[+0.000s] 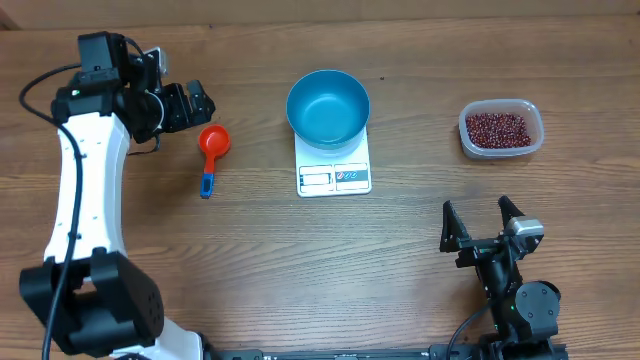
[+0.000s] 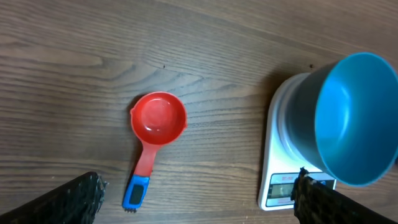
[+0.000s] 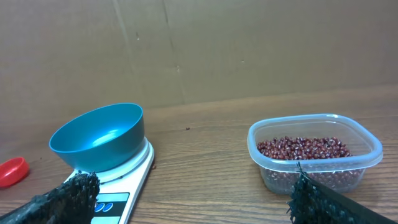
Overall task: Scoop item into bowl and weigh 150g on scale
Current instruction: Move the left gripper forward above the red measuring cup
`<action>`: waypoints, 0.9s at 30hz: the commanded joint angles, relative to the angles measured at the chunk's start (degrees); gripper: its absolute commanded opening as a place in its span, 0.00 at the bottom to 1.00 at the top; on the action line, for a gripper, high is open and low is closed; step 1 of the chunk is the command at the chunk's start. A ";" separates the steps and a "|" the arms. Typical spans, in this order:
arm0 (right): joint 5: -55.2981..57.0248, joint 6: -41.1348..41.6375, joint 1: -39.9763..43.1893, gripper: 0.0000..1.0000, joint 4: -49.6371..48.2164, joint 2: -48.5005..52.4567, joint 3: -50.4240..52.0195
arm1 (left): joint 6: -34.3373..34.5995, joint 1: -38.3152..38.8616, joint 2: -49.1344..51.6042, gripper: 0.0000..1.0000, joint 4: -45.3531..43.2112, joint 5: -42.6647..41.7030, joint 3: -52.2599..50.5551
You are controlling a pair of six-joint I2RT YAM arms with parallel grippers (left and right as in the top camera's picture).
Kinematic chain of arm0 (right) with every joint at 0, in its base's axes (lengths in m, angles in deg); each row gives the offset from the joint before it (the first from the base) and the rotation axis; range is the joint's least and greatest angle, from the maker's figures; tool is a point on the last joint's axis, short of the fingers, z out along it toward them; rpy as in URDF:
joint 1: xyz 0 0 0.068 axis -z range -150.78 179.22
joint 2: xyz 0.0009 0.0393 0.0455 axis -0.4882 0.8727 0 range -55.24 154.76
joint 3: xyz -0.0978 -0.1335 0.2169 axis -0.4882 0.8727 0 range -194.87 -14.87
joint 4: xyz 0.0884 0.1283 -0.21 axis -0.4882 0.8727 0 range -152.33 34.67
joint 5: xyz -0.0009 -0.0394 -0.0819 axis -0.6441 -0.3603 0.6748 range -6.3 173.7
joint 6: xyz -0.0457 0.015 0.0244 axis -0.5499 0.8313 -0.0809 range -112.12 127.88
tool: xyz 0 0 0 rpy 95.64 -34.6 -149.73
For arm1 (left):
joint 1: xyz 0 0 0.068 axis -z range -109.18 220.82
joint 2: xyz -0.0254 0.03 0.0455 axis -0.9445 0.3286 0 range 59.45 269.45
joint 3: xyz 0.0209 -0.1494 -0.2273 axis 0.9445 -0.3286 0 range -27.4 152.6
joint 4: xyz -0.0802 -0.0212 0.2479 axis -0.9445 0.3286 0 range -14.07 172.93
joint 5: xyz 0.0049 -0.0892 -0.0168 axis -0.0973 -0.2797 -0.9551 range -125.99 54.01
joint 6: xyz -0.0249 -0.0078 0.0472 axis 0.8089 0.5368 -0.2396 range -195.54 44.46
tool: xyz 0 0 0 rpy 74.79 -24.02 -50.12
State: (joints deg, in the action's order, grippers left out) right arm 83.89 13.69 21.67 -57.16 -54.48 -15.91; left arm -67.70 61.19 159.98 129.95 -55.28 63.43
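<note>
Both grippers spread wide, beans in the tub at far right

Left gripper (image 1: 199,102) and right gripper (image 1: 477,210) each stand with jaws fully apart, and neither one grips anything.

Small dark red-brown beans (image 1: 497,128) lie in a loose heap inside a clear plastic tub (image 1: 535,142) at the far right of the table (image 1: 300,270). The blue bowl (image 1: 327,107) stands on the white scale (image 1: 334,177) at the middle. It covers the far part of the platform, and the display and label panel show along the near edge. Tub and scale are well apart, with bare wood between them.

A red scoop (image 1: 213,142) lies on the table to the left of the scale. Its round cup faces up at the far end and its blue-tipped handle points near. The left gripper hangs just left of the scoop's cup, not touching it. The right gripper sits at the near right, nearer than the tub and apart from it, its fingers pointing towards the far side
</note>
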 commanded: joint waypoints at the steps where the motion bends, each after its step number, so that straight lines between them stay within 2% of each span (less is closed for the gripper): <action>1: -0.24 0.13 -0.22 1.00 -0.35 -0.11 0.57 | 1.62 -0.09 1.42 1.00 -0.70 0.15 1.16; 27: -0.24 0.13 -0.22 1.00 -0.35 -0.11 0.57 | 1.57 -0.11 2.56 0.99 -3.89 1.99 1.16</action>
State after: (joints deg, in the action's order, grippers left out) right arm 83.89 13.66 21.67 -57.18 -54.48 -15.91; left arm -66.63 61.19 161.79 126.40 -53.77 63.43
